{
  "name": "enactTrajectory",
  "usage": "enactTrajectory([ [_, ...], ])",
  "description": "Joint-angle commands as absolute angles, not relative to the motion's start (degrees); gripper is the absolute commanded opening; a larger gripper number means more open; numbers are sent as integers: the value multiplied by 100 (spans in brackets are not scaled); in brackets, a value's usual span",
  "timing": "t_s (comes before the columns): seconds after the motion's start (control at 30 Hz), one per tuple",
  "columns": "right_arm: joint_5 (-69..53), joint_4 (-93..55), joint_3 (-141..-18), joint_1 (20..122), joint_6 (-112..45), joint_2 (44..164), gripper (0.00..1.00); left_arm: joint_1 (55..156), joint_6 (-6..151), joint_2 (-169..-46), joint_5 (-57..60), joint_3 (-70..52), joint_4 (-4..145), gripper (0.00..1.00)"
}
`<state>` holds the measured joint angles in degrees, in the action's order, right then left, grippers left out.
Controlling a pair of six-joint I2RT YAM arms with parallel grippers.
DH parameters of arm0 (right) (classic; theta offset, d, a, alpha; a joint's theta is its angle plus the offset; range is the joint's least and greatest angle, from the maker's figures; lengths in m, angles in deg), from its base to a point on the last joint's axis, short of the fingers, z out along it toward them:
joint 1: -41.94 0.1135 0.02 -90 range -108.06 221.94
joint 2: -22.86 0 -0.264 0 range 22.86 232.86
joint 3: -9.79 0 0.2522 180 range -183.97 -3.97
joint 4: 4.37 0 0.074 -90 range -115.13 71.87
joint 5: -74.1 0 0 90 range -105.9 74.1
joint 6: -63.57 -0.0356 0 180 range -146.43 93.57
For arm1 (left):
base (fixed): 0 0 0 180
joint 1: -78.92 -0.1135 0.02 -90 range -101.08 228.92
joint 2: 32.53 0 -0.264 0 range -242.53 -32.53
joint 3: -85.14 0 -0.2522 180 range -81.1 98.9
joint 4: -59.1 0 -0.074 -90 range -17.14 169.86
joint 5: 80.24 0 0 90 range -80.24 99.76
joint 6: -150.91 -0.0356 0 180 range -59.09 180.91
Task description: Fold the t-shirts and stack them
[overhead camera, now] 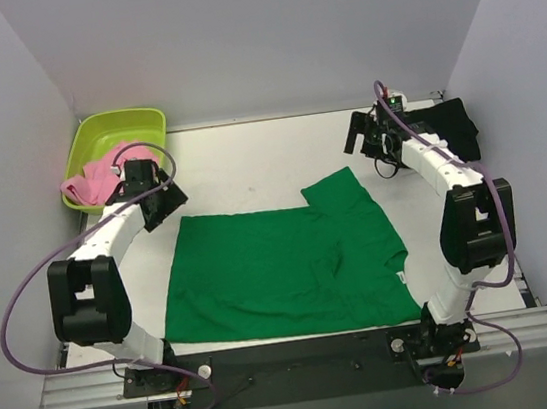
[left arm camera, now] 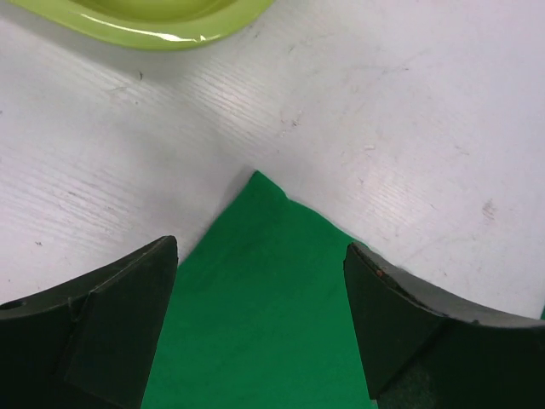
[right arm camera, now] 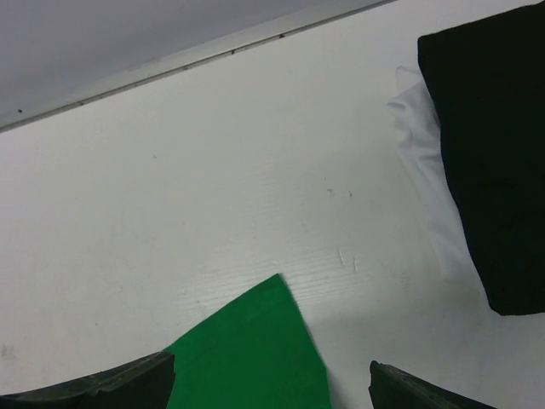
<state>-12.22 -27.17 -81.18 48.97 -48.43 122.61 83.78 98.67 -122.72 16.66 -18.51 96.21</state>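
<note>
Tabletop (overhead camera: pixel 247 157) white, walls (overhead camera: pixel 261 35) grey; green t-shirt (overhead camera: pixel 271 265) flat; left gripper (left arm camera: pixel 260 247), right gripper (right arm camera: pixel 271 362) agape.

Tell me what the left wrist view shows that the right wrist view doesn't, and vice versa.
Left wrist only: the rim of the lime-green tub. Right wrist only: the black t-shirt, something white beside it. Both: a corner of the green t-shirt on the white table, between the open jaws of the left gripper and right gripper.
</note>
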Motion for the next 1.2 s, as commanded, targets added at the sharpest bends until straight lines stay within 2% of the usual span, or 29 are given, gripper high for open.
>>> enactTrajectory([
  [0.0, -800, -2938, -8324, 4783, -4594, 12499, 99, 8287, 9388, -12761, 1504, -1404, 9535, 87],
  [0.13, -711, -2789, -8202, 4765, -4682, 12561, 99, 8235, 9124, -13350, 1372, -1228, 9431, 80],
  [0.17, -702, -2780, -8201, 4774, -4691, 12578, 99, 8208, 9054, -13447, 1354, -1141, 9422, 73],
  [0.2, -668, -2762, -8193, 4774, -4691, 12596, 99, 8191, 9018, -13535, 1328, -1096, 9456, 70],
  [0.5, -650, -2736, -8131, 4765, -4638, 12649, 99, 8033, 8684, -14186, 635, -850, 9220, 60],
  [0.8, -650, -2762, -8140, 4766, -4656, 12754, 99, 8024, 8728, -14301, 300, -955, 9017, 57],
  [1.17, -597, -2806, -8122, 4765, -4735, 12746, 98, 8120, 8684, -14028, 519, -1175, 9351, 53],
])
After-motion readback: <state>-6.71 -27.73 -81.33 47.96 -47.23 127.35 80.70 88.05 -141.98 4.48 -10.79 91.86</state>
